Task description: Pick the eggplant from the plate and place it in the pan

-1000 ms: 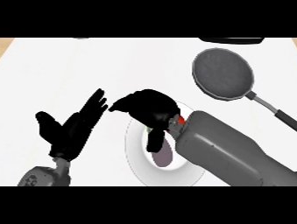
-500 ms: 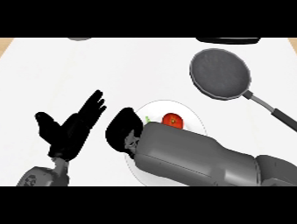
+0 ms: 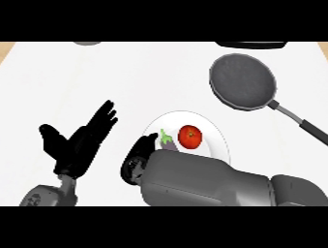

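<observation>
White counter (image 3: 66, 77): right hand (image 3: 142, 152) against eggplant (image 3: 169, 143) on plate (image 3: 220, 135), grasp cannot tell; left hand (image 3: 81, 143) spread open, empty.

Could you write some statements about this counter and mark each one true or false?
1. The eggplant lies on the plate. True.
2. The tomato is in the pan. False: it is on the plate, beside the eggplant.
3. The left robot hand is open and holds nothing. True.
4. The pan is left of the plate. False: it is to the right.
5. The right robot hand is over the pan. False: it is at the plate's left edge.
</observation>
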`<action>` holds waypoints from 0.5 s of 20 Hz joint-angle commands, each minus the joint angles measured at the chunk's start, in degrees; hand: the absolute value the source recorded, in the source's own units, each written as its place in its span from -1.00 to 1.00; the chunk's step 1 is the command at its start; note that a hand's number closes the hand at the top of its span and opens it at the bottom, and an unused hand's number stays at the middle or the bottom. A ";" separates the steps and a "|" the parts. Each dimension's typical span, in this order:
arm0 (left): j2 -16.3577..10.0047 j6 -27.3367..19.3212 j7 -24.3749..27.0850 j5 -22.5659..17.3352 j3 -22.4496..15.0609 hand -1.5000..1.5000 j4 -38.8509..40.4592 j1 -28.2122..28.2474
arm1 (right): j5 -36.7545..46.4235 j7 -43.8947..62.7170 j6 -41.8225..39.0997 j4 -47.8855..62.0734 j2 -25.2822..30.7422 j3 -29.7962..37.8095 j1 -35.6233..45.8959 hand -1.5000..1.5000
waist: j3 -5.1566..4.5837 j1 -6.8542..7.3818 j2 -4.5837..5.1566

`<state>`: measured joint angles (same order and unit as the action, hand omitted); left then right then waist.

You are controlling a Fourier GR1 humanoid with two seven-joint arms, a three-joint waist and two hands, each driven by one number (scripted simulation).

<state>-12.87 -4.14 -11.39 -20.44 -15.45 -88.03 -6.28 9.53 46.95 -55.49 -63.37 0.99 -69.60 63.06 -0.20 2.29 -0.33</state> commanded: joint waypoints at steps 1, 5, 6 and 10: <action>-0.13 -0.10 -0.82 0.48 0.55 0.00 0.14 -0.66 | -5.20 11.20 -3.25 -1.29 -0.94 -2.91 -2.87 -1.00 | 0.08 -0.55 0.05; 1.50 1.37 2.62 0.60 0.23 0.00 2.63 -0.41 | -6.33 11.75 0.84 -0.11 -0.93 -6.68 -1.14 -1.00 | 0.05 0.43 0.41; -0.49 1.73 1.30 0.21 1.71 0.00 1.33 -0.48 | -7.68 15.39 -0.63 -2.44 -0.94 -4.75 -0.29 -1.00 | 0.08 -0.41 0.06; 0.08 1.38 0.26 0.46 1.26 0.00 0.61 0.06 | -5.17 14.85 -0.15 -2.16 -0.93 -8.08 -0.39 -1.00 | 0.13 -1.00 0.12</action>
<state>-12.23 -3.44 -10.36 -19.68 -14.82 -87.22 -6.05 3.71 53.17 -53.37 -64.73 1.05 -74.51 63.40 -0.11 1.70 -0.23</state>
